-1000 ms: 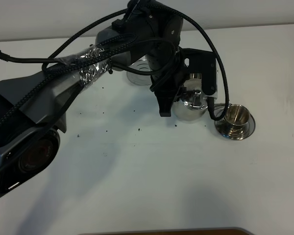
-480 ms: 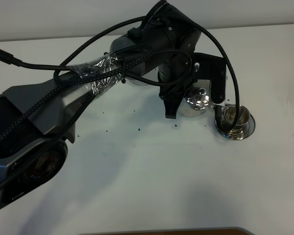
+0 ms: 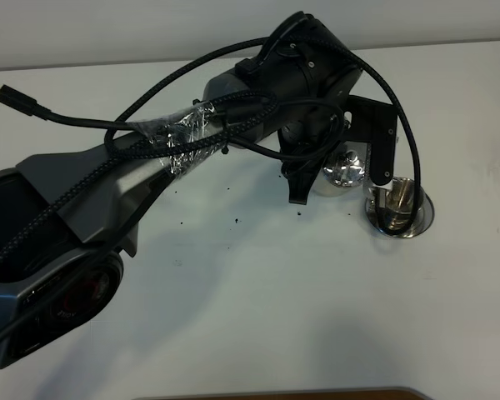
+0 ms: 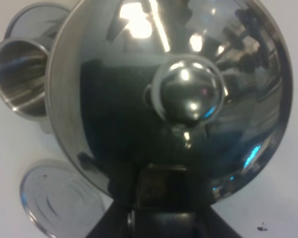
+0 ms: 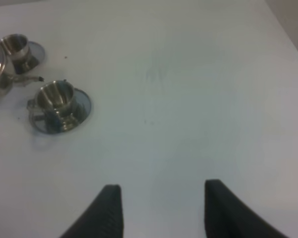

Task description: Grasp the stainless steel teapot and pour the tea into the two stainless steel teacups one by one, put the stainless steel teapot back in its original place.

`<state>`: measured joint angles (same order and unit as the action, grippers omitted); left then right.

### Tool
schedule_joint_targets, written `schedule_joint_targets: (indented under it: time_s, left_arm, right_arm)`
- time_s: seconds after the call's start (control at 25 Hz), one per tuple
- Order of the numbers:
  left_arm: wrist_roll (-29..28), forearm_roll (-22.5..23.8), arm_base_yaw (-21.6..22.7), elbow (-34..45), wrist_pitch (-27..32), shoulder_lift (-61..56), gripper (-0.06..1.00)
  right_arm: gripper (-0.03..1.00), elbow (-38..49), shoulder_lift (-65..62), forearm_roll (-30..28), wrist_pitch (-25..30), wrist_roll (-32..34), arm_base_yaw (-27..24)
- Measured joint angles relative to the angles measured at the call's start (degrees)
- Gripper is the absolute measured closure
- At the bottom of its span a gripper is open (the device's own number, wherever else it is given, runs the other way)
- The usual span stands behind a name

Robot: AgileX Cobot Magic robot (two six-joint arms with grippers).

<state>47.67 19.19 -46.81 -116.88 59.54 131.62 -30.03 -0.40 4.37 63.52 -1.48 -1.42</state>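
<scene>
The mirror-bright, tapered teapot (image 3: 347, 169) sits right of centre in the high view, clamped in the left gripper (image 4: 164, 208). Its thin spout is just beside a small round steel cup (image 3: 397, 202). Only the right wrist view shows a second cup (image 5: 15, 47), each on a saucer (image 5: 82, 106). The right gripper (image 5: 161, 198) gapes empty over the matte white table (image 5: 188, 99).

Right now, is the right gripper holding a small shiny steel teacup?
No, the right gripper is open and empty, and the nearest small shiny steel teacup stands apart on its round saucer.
</scene>
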Motion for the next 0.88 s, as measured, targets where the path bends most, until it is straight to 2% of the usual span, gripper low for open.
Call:
schedule_joint_targets:
  time_s: [0.28, 0.88]
  left_arm:
    - [-1.1, 3.4, -1.5, 0.0, 0.5, 0.0, 0.69]
    - [-1.8, 3.5, -1.7, 0.0, 1.8, 0.0, 0.69]
  right_arm:
    - [0.58, 0.0, 0.0, 0.0, 0.0, 0.0, 0.0]
    - [0.58, 0.0, 0.0, 0.0, 0.0, 0.0, 0.0]
